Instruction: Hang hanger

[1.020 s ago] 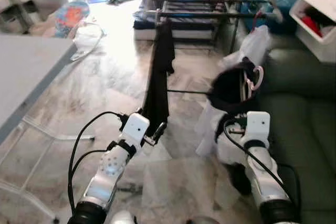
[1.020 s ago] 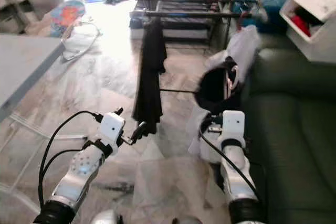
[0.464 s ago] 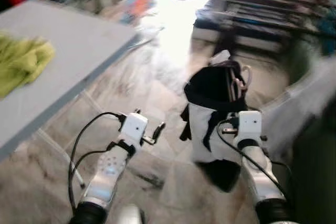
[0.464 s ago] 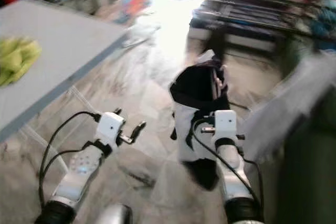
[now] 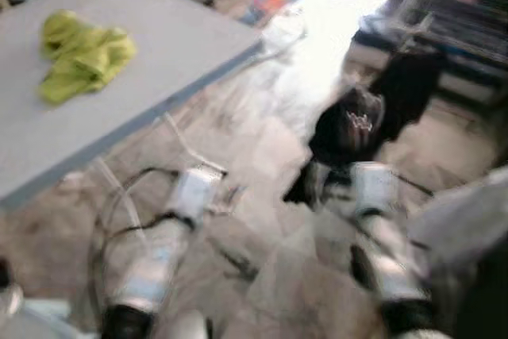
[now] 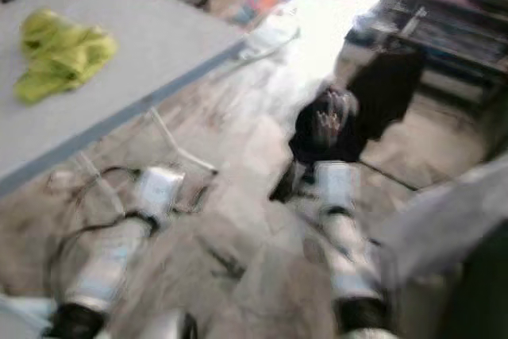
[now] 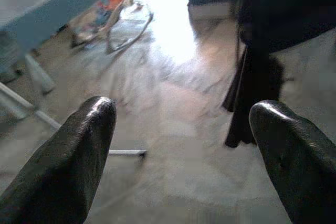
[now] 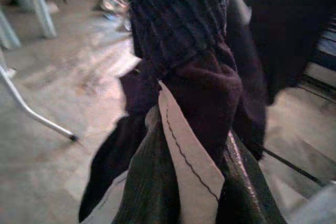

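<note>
With the table (image 5: 159, 77) to the left and the rack (image 6: 452, 29) ahead right, the step is carrying: the right gripper (image 8: 184, 182) clamps the garment (image 5: 349, 129) on its hanger (image 5: 361, 121), the left gripper (image 7: 184, 145) gapes empty, and next the hook must reach a rack bar.

A table (image 5: 159, 61) is standing at 10 o'clock with a cloth (image 5: 79, 57) lying on it. A rack (image 6: 452, 29) is sitting at 2 o'clock. A garment (image 5: 349, 129) is hanging ahead at 1 o'clock, just before the right arm (image 5: 381, 236). The left arm (image 5: 163, 236) is reaching at 11 o'clock, below the table's edge.
</note>
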`<state>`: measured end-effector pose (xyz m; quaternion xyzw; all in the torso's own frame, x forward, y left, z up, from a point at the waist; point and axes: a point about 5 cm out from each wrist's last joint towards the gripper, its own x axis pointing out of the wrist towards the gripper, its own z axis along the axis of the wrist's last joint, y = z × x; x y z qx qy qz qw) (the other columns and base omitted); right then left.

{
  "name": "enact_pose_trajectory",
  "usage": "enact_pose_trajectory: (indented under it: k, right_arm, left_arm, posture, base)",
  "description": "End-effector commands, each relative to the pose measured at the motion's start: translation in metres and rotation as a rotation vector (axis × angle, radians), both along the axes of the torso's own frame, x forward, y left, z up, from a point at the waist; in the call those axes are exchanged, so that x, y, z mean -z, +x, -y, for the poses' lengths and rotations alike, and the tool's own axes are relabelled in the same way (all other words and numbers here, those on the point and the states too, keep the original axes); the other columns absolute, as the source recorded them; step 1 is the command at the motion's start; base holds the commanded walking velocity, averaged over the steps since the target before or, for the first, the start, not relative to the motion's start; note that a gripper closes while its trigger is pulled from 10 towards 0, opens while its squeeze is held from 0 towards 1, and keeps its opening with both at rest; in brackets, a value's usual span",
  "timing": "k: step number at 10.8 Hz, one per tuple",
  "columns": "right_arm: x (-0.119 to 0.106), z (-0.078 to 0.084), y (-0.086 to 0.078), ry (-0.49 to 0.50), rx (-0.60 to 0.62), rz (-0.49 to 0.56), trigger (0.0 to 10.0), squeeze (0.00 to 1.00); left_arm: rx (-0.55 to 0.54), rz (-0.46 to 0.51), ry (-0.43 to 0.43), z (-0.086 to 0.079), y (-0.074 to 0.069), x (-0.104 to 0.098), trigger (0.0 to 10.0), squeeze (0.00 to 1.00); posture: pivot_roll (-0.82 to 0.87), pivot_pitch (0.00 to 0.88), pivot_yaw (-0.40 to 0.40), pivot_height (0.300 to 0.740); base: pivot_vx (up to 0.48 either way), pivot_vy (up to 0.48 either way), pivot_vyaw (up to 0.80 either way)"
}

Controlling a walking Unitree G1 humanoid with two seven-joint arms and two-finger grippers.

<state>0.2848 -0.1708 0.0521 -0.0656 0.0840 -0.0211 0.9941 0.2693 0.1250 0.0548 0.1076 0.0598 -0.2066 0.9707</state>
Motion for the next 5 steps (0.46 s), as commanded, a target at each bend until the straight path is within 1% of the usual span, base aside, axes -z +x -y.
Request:
enact_pose_trajectory:
  k: [1,3,5]
  right_arm:
    - [-0.0086,0.0115,0.0011,-0.014,0.025,0.043,10.0,0.0]
    - [-0.0086,0.0107,0.001,-0.009,0.02,0.04,10.0,0.0]
    - [-0.0081,0.0086,0.0017,0.002,0.013,0.039,10.0,0.0]
  left_arm:
    - [0.034,0.012,-0.013,0.0116,0.0004,-0.003,10.0,0.0]
    - [0.038,0.013,-0.011,0.0119,0.0001,-0.0035,10.0,0.0]
    - [0.04,0.013,-0.008,0.0118,0.0002,-0.0034,10.0,0.0]
  posture:
    - [-0.08,0.0,-0.022,0.74]
    - [-0.08,0.0,-0.022,0.74]
    - [-0.08,0.0,-0.022,0.74]
  base:
    - [0.0,0.0,0.0]
    - [0.0,0.0,0.0]
    - [-0.246,0.0,0.0]
